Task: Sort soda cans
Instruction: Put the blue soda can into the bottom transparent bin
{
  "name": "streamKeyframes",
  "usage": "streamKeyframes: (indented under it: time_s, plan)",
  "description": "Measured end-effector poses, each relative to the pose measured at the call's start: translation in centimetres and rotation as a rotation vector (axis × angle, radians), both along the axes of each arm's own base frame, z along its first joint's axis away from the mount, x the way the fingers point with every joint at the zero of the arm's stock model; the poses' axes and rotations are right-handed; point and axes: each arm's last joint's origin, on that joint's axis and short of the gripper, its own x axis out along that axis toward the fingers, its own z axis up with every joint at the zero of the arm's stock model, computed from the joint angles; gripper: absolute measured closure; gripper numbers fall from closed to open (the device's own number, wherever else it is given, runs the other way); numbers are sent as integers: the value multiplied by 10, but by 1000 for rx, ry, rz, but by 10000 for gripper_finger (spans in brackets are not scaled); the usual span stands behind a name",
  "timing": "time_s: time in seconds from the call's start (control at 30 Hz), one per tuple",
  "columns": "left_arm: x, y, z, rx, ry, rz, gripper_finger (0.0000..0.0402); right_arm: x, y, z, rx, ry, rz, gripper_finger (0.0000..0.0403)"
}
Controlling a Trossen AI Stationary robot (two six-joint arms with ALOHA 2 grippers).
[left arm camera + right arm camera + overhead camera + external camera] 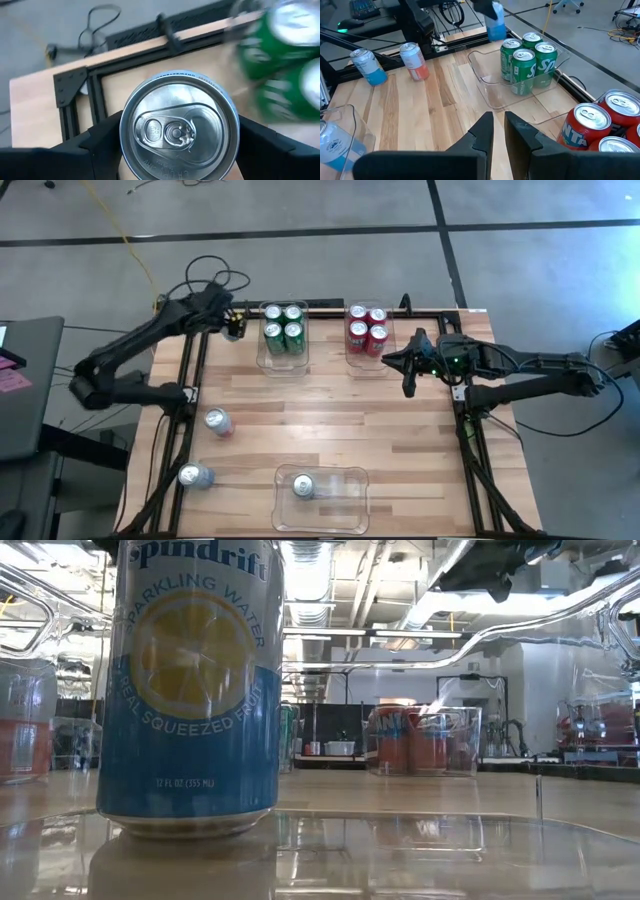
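My left gripper [177, 145] has its jaws clamped on a silver can [179, 127], upright, held at the table's far left corner beside the green cans [283, 326]. The silver cans' bin [352, 510] lies well apart, toward the near edge. Right gripper [499, 131] waits, fingers together.

We see four green cans [283, 322] and four red cans [367, 329] upright in bins, and three silver-blue cans [218, 422] and one silver-red can spread elsewhere.
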Motion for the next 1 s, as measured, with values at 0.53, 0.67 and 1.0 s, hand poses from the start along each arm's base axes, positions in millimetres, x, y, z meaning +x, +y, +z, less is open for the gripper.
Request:
streamKeyframes:
  time_s: [0.53, 0.67, 1.0]
  plan:
    - [0, -99, 56, 170, -323, -552, 103, -1, 0, -2, 9, 16, -3, 337]
    - [15, -119, 60, 218, -334, -789, 103, -1, 0, -2, 10, 22, -3, 337]
    - [73, -166, 59, 303, -428, -1150, 103, -1, 0, -2, 11, 21, -4, 337]
